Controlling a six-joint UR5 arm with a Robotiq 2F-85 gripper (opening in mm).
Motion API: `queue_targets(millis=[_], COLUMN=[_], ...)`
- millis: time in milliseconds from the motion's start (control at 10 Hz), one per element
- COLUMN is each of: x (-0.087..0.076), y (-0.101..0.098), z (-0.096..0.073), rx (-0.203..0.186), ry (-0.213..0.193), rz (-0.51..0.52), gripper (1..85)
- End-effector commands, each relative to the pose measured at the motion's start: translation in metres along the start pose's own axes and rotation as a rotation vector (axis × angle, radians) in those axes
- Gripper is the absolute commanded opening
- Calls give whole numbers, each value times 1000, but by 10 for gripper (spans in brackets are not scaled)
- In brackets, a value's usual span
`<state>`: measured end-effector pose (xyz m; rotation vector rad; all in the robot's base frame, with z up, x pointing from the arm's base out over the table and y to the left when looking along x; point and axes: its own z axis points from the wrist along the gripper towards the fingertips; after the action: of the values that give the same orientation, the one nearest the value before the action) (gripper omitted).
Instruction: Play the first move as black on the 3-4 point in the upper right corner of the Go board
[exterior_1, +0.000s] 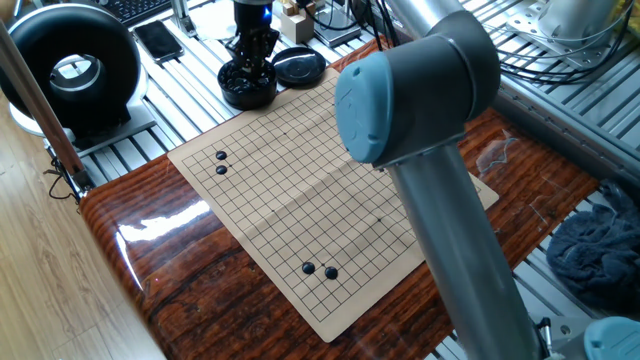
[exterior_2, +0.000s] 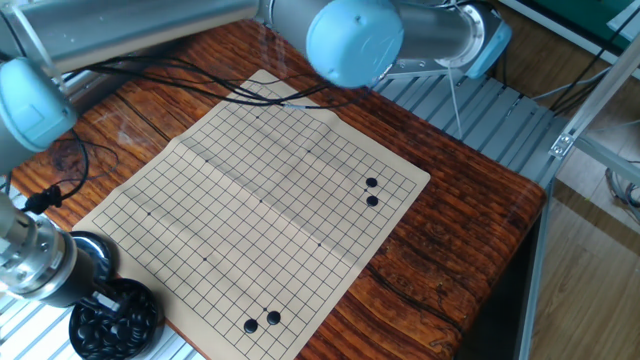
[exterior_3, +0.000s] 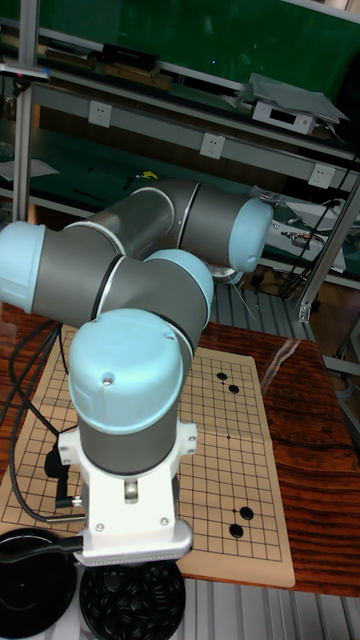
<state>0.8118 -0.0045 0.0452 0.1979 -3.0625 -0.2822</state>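
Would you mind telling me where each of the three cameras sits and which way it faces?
One fixed view: high, opposite the bowl of stones; the arm's elbow fills the foreground, gripper in the bowl.
The other fixed view: high at the bowl's side; wrist above the bowl of stones.
Tall fixed view: behind the wrist, facing the shelves.
All share the Go board and its two stone pairs.

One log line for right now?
gripper: in bowl of black stones, jaws hidden | Go board: four black stones, two pairs | stage: picking

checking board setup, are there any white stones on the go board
No, the Go board carries only four black stones, one pair near one corner and another pair near an adjacent corner.
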Motion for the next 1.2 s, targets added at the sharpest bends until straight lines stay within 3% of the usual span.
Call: queue_targets(millis=[0,300,500,800,1100], x=[-1,2,-5,-7,-5], y=[2,8,13,13,3], z=[-4,-6,-7,-8,-10], rx=[14,-2,-1,19,64], ry=[-36,-34,-77,-100,-101], rz=[32,38,83,94,55], gripper=[230,223,220,213,210])
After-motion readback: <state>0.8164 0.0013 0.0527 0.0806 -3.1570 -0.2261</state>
